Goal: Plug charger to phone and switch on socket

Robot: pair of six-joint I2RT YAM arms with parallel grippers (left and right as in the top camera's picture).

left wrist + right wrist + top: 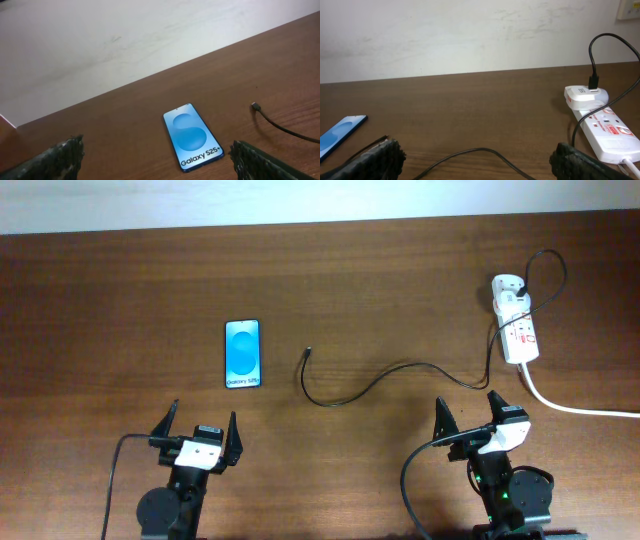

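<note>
Both arms sit at the near edge of the table (120, 300); the left gripper (203, 418) and the right gripper (467, 402) are spread wide, grasping nothing. Ahead of the left gripper, the Galaxy S25+ phone (243, 353) lies face up, its screen lit blue. The charger cable (360, 392) runs from a white adapter (508, 288) on the socket (522, 338) at far right. Its connector tip (309, 352) lies loose near the phone's right side, not touching it.

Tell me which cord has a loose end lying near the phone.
The thin black charger cable: its tip lies free right of the phone. The thick white cord runs from the socket off the right edge.
</note>
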